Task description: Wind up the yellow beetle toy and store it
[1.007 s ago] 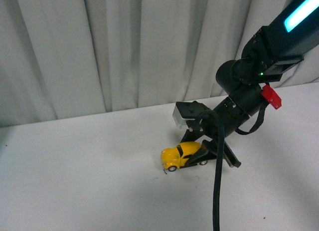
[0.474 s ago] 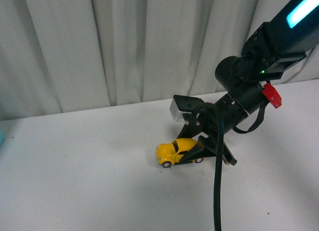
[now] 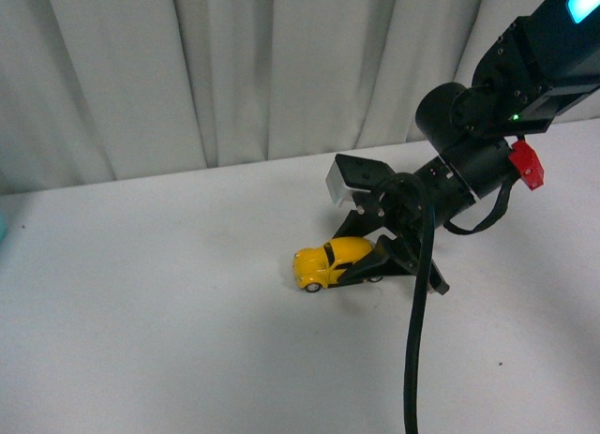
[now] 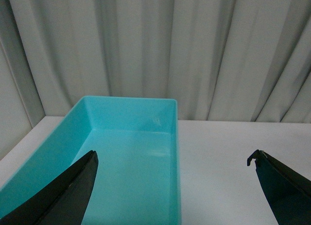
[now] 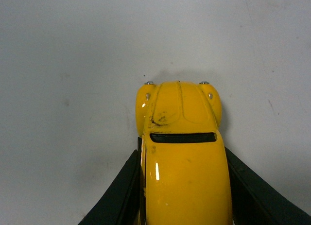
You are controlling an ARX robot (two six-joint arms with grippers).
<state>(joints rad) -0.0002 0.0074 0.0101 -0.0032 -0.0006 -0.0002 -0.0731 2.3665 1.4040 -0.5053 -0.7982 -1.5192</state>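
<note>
Robot lab or test cell. Signs: plain white surface [image 3: 141, 340]; pale pleated curtain [image 3: 234, 68] hung as backdrop along surface's far edge; black robot arm [image 3: 487, 153] with red marking, glowing cyan strip, loose black cable [image 3: 417, 359]; plain turquoise bin [image 4: 131, 171] on same white surface.

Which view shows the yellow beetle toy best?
Right wrist view: the yellow beetle toy fills the frame, inside the right hand. Front view shows it small, partly hidden. Left wrist view misses it.

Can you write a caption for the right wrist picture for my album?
The right gripper holds the yellow toy car on the white table.
</note>
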